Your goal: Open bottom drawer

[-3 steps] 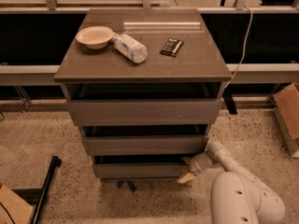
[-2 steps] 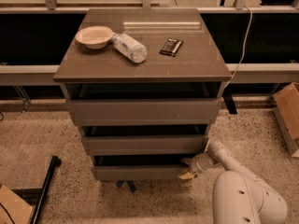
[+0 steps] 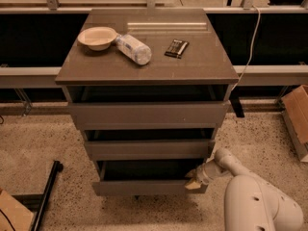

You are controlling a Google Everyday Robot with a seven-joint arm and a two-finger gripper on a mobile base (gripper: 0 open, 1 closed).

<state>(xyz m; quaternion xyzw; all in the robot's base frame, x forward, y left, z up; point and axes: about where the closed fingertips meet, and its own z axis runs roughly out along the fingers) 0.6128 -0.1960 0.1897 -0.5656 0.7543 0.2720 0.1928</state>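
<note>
The grey-brown cabinet (image 3: 147, 69) has three drawers. The bottom drawer (image 3: 144, 186), the lowermost and narrowest, stands pulled out a little, with a dark gap above its flat front. My gripper (image 3: 195, 181) is at the drawer's right end, at the top corner of its front, on the end of my white arm (image 3: 250, 201) that comes in from the lower right. The middle drawer (image 3: 149, 149) and the top drawer (image 3: 147, 114) above it also stand slightly out.
On the cabinet top lie a cream bowl (image 3: 97, 36), a plastic bottle on its side (image 3: 133, 48) and a dark packet (image 3: 176, 47). A cardboard box (image 3: 296, 117) stands at the right, a black bar (image 3: 45, 196) on the floor at the left. A cable (image 3: 248, 57) hangs at the right.
The bottom drawer has come out a little further toward the camera. My gripper has stayed at its right end and moved with it.
</note>
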